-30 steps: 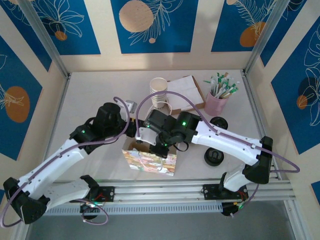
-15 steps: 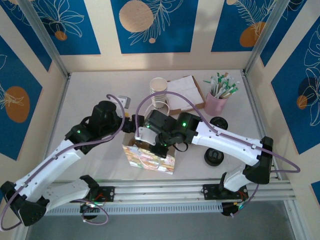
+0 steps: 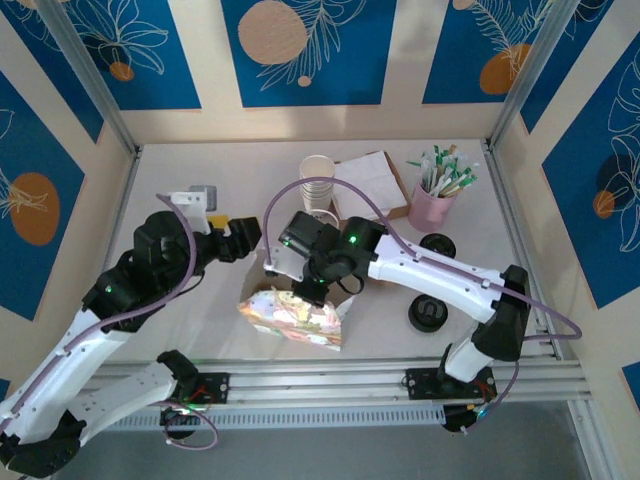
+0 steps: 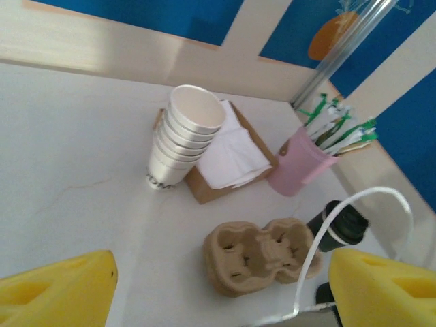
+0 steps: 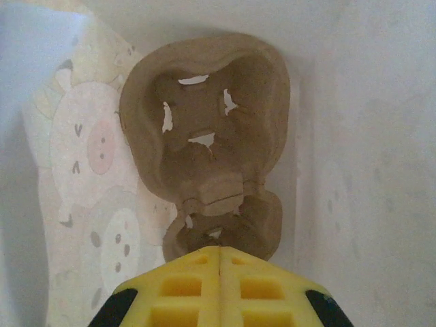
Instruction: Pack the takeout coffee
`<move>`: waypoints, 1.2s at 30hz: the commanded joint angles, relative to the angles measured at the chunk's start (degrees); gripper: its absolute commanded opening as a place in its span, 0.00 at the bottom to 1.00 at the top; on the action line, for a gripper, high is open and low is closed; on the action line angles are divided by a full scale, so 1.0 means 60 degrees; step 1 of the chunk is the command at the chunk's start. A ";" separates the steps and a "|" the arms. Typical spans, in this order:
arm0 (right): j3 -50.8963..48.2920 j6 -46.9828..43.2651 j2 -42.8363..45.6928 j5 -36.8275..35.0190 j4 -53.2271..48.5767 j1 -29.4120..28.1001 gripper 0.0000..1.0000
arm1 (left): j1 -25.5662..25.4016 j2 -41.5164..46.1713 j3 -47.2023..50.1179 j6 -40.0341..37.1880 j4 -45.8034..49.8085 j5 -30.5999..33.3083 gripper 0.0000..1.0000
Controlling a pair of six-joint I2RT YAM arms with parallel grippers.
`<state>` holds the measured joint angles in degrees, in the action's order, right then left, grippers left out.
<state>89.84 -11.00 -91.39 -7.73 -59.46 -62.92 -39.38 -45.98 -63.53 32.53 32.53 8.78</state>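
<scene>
Brown moulded pulp catches the eye first: the two-cup carrier (image 5: 204,116) lies inside the paper bag (image 3: 295,318). From the right wrist view, the bag's pig-printed side runs along the carrier's left edge, right beside it. In the overhead view the bag sits near the front rail, leaning over rather than standing square.

Right pincer (image 5: 219,255) is closed tight, its two yellow fingers meeting in a thin line. The tips sit at the near end of the carrier. I cannot tell whether a bit of the rim is nipped between them.

Left pincer (image 4: 223,289) stands wide open with nothing between its yellow fingers (image 4: 58,293), up over the left part of the counter and well apart from the bag.

Toward the back, a stack of white paper cups (image 4: 184,136) stands just beside a brown holder of white napkins (image 4: 228,153). To the right of that is a pink cup (image 4: 300,167) full of green-and-white sticks. Two black lids (image 3: 427,315) lie on the right side, one near the pink cup and one closer to the front.
</scene>
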 commanded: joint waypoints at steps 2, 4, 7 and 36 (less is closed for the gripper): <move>0.0348 -0.0348 -0.0367 -0.0125 0.0184 0.0029 0.00 | 0.0108 0.0448 0.0607 0.0642 0.0762 0.0982 0.72; 0.0438 -0.0377 -0.0455 -0.0108 0.0170 0.0074 0.00 | 0.0125 0.0578 0.0834 0.0715 0.0730 0.0862 0.69; 0.0685 -0.0349 -0.0387 0.0015 0.0059 0.0146 0.00 | 0.0144 0.0680 0.0974 0.0760 0.0924 0.0922 0.69; 0.0760 -0.0997 -0.0269 -0.0048 0.0173 -0.0037 0.00 | 0.0287 0.1082 0.2324 0.1543 0.1302 0.1464 0.65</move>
<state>94.17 -16.14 -92.49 -6.28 -58.78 -62.33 -38.41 -39.81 -50.76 39.62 39.92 16.62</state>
